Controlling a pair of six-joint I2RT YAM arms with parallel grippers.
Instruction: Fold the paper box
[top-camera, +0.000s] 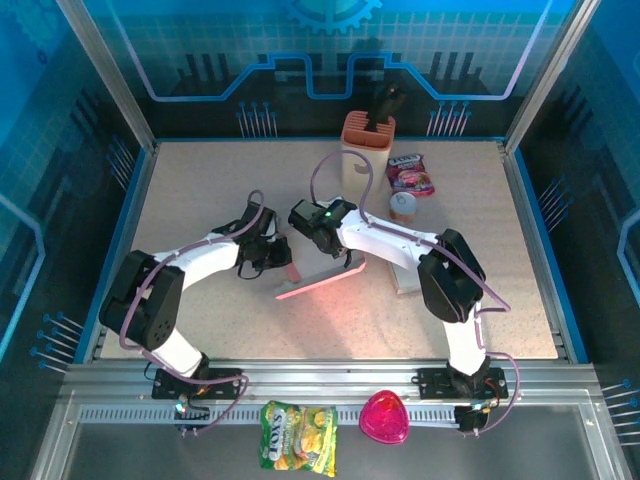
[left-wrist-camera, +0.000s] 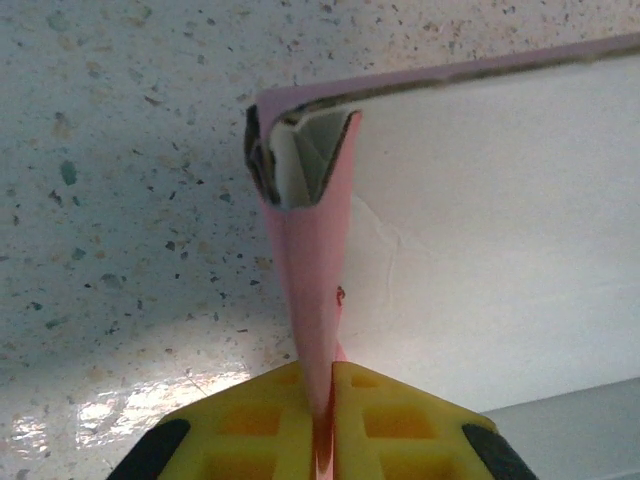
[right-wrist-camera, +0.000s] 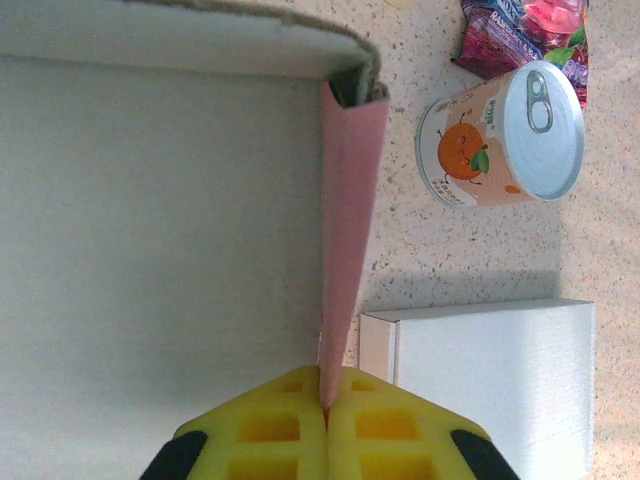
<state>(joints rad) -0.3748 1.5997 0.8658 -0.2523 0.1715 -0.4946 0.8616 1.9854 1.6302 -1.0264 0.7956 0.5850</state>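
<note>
The paper box (top-camera: 322, 277), pink outside and white inside, lies partly folded in the middle of the table. My left gripper (top-camera: 277, 253) sits at its left end. In the left wrist view its yellow fingertips (left-wrist-camera: 270, 415) are shut on a thin upright pink wall of the paper box (left-wrist-camera: 310, 290), with the white panel to the right. My right gripper (top-camera: 325, 238) reaches over the far side of the box. Its yellow fingertips (right-wrist-camera: 385, 420) pinch another pink wall of the paper box (right-wrist-camera: 350, 210), beside the white inner floor on the left.
An orange holder (top-camera: 368, 146) with a black tool stands at the back. A snack packet (top-camera: 411, 173), a small can (top-camera: 403, 206) and a white carton (right-wrist-camera: 490, 385) lie right of the box. A chips bag (top-camera: 298, 436) and a pink heart-shaped item (top-camera: 384, 418) sit on the front rail.
</note>
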